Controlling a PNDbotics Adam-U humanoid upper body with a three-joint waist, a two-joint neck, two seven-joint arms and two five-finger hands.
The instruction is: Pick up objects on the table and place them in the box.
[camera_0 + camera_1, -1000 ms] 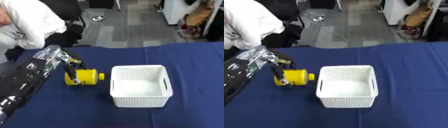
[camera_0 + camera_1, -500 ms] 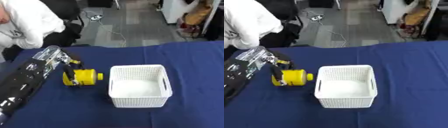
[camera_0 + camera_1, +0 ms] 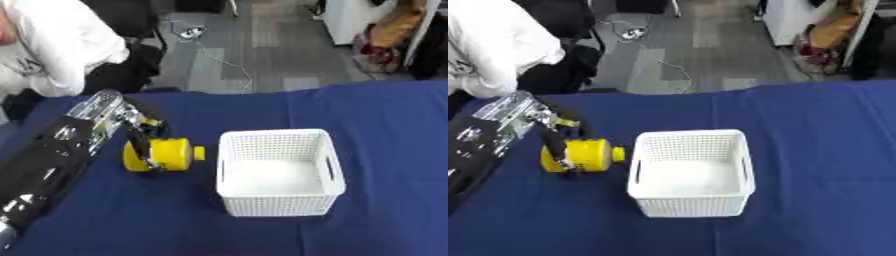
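1. Left hand [image 3: 140,131] reaches in from the left side; its dark fingers [image 3: 143,150] curl over the near end of the yellow object [image 3: 166,155], so it appears closed on it. Whether the object is clear of the blue table [image 3: 376,125] or rests on it, I cannot tell.
2. The yellow object is a squat cylinder on its side, with a small cap pointing away from the hand toward the white basket [image 3: 325,165].
3. The basket sits just beyond the object's cap end, close but apart from it. It looks empty inside.
4. Right hand: not visible in either view.
5. Judged step: grasp and lift, then carry across to the basket.
6. To do it well: lift high enough that the cap clears the basket's near wall, move over the middle of the opening, then release. A round body may roll in the fingers, so keep it level.
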